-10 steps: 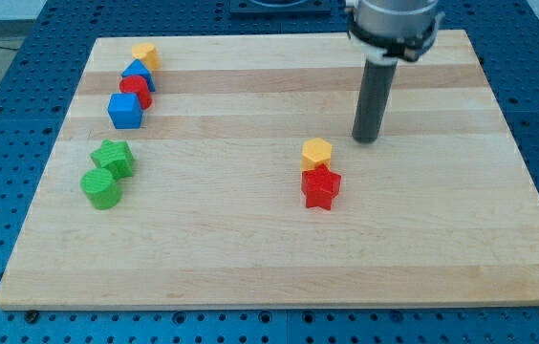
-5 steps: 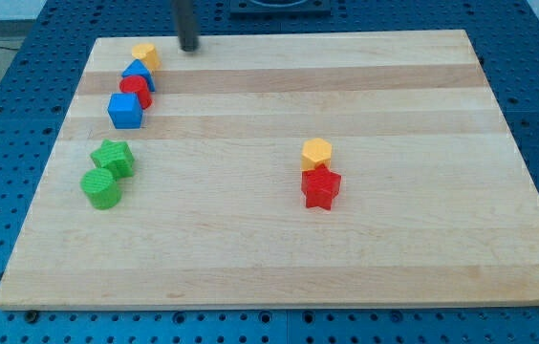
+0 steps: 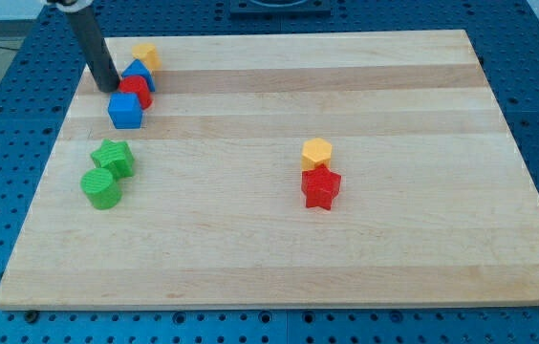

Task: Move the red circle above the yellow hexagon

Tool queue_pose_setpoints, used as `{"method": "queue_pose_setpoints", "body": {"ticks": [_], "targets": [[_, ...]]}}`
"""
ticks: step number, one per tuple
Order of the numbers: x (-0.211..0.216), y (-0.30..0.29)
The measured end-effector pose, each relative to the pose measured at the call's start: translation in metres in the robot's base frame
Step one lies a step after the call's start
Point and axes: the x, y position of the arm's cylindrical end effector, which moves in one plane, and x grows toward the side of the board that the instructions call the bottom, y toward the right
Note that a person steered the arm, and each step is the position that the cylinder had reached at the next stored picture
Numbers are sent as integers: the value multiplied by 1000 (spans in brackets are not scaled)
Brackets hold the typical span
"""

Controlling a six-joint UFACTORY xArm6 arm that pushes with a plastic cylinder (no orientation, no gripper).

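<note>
The red circle point(image 3: 137, 92) sits in a tight column of blocks at the view's upper left, between a blue triangle point(image 3: 140, 73) above it and a blue cube point(image 3: 125, 111) below it. The yellow hexagon point(image 3: 316, 152) lies right of the board's centre, touching a red star point(image 3: 320, 187) just below it. My tip point(image 3: 107, 87) is on the board just left of the red circle, close to it or touching it; I cannot tell which.
A second yellow block point(image 3: 144, 53) tops the left column. A green star point(image 3: 114, 157) and a green circle point(image 3: 100, 187) lie below the blue cube. The wooden board point(image 3: 413, 258) rests on a blue perforated table.
My tip swept from right of the yellow hexagon to the board's top edge, then down to the left of the red circle. No block has moved.
</note>
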Motion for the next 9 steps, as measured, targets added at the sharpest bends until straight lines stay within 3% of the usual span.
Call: {"method": "queue_pose_setpoints", "body": {"ticks": [3,6,9], "targets": [[7,77],[57,146],[64,208]]}}
